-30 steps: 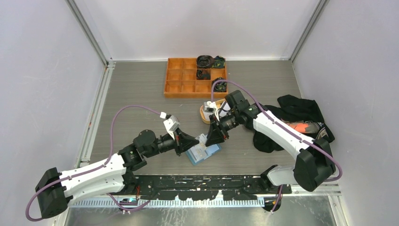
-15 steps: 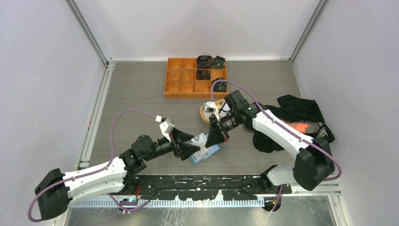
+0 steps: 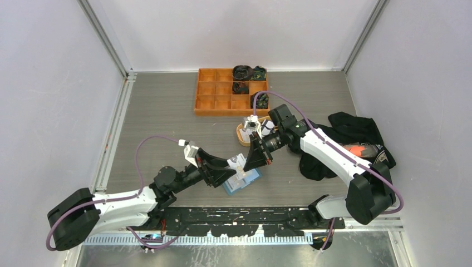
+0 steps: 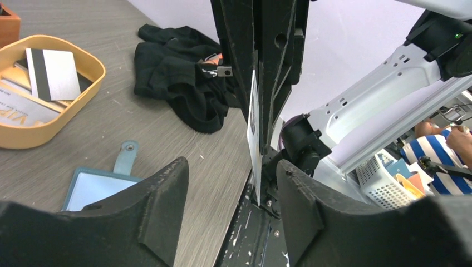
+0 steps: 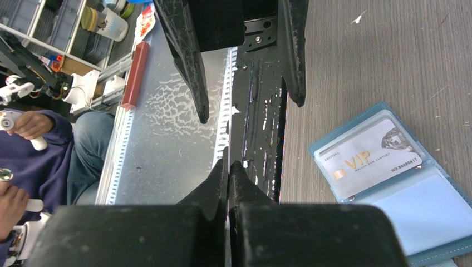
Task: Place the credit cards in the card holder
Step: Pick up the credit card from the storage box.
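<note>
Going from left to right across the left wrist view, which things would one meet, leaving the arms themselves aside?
tan dish → card holder → black cloth → white card, seen edge-on

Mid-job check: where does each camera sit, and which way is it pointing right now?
Top external: above and behind the robot, looking down on the table; both arms show.
Left wrist: low over the table, facing the robot's right at the card clamped in the right gripper; own open fingers below.
Right wrist: facing down toward the near edge and the left gripper; own shut fingers.
Shared: both wrist views show the blue card holder.
</note>
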### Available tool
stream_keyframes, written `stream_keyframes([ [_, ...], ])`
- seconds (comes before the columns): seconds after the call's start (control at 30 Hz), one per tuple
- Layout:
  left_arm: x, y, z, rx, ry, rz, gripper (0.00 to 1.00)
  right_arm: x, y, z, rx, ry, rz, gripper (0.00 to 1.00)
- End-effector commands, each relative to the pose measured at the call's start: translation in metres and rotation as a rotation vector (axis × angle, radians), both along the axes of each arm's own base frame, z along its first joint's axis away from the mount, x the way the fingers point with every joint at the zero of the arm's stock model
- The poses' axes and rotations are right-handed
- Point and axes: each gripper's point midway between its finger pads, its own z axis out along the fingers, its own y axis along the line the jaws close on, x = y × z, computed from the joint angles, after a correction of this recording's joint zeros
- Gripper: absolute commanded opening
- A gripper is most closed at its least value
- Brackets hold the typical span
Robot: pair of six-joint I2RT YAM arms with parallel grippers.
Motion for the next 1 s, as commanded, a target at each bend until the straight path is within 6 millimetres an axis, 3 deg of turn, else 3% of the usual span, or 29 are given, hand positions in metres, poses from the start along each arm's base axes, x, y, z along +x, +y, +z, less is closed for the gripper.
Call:
stream_keyframes([
  [0.0, 0.003, 0.001, 0.047, -0.154, -0.071, 0.014, 0.55, 0.001, 0.004, 0.014, 0.056, -0.023, 0.021, 0.01],
  [0.1, 0.005, 0.001, 0.049, -0.159, -0.069, 0.021, 0.44, 0.001, 0.003, 0.013, 0.056, -0.024, 0.022, 0.01],
  [0.43, 0.008, -0.004, 0.052, -0.151, -0.069, 0.014, 0.38, 0.0, 0.002, 0.008, 0.047, -0.037, 0.027, 0.01],
  [0.5, 0.006, -0.007, 0.051, -0.148, -0.073, -0.003, 0.26, 0.0, 0.002, 0.007, 0.046, -0.04, 0.027, 0.01],
  [0.57, 0.005, -0.009, 0.05, -0.145, -0.074, -0.014, 0.05, 0.0, 0.002, 0.005, 0.041, -0.045, 0.027, 0.01],
  [0.63, 0.004, -0.01, 0.047, -0.143, -0.073, -0.018, 0.0, 0.001, 0.001, 0.003, 0.033, -0.057, 0.025, 0.01],
  [0.77, 0.006, -0.007, 0.038, -0.135, -0.048, -0.013, 0.0, 0.005, -0.004, -0.003, 0.0, -0.123, 0.02, 0.22],
  [0.83, 0.008, -0.004, 0.029, -0.123, -0.02, -0.001, 0.0, 0.01, -0.01, -0.005, -0.031, -0.191, 0.014, 0.38],
  [0.97, 0.013, 0.007, 0.005, -0.085, 0.079, 0.043, 0.0, 0.029, -0.031, -0.005, -0.08, -0.331, -0.057, 0.52],
])
